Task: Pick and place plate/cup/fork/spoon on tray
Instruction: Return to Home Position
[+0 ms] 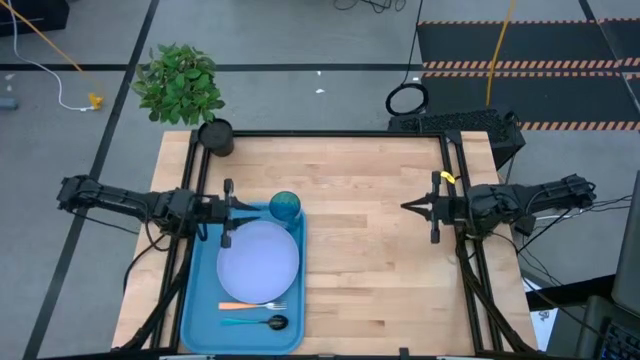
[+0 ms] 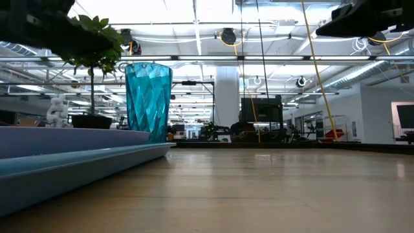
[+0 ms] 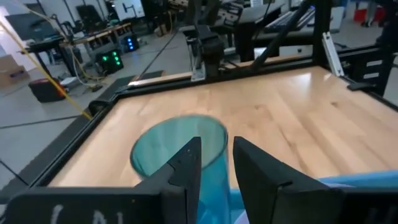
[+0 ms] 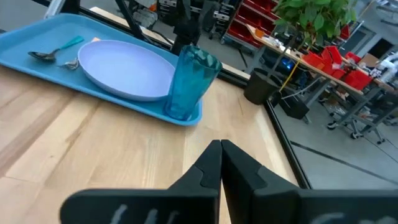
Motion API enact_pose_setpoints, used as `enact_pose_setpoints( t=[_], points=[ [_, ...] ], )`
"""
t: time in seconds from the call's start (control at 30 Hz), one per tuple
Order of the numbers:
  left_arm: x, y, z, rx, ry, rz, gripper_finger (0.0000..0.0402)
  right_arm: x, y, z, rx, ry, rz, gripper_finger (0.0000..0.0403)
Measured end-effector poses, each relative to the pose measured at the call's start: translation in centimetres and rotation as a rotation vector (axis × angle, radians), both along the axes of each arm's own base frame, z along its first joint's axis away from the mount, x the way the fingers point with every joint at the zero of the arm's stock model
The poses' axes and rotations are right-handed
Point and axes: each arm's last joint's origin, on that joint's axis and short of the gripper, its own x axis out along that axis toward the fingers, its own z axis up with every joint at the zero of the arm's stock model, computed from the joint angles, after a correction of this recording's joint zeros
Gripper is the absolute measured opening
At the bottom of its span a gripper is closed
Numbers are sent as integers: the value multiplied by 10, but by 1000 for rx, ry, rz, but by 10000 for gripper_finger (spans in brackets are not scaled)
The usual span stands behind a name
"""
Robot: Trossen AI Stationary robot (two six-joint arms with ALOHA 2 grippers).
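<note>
The left arm reaches in from the left edge of the surface (image 1: 370,260). The left hand (image 1: 250,211) hangs over the far end of the tray (image 1: 197,318), with its tips directed to the cup (image 1: 285,206) just in front of it. Its two fingers (image 3: 186,168) stand a little apart, with a narrow gap between them, and they hold nothing.

The tray lies on the left part of the surface. The plate (image 1: 258,260) lies flat in its middle. The cup stands upright in the far right corner of the tray, just beside the rim of the plate. At the near end the fork (image 1: 255,305) and the spoon (image 1: 262,322) lie side by side, the fork between the plate and the spoon, both with the handle to the left.

A green plant (image 1: 180,82) in a black pot (image 1: 215,137) stands beyond the far left corner.

The middle of the surface is bare wood. On the right side the right hand (image 1: 408,207) hangs above the wood, well apart from the tray, its fingers pressed together to a point, with nothing between them.
</note>
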Motion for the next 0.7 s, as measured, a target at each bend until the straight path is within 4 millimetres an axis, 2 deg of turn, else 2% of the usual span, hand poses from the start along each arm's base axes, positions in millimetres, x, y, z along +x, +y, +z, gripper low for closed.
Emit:
enact_pose_setpoints(
  t=[0.33, 0.53, 0.7],
  points=[
    [-8, 2, -21, -2, -17, -12, 97, 5, -1, -17, -27, -32, -11, 0],
    [-10, 2, -38, -11, -50, -13, 97, 6, -4, -19, -16, -29, -35, 0],
    [-11, 2, -42, -13, -71, -28, 97, 6, -4, -19, 2, -28, -2, 0]
  ],
)
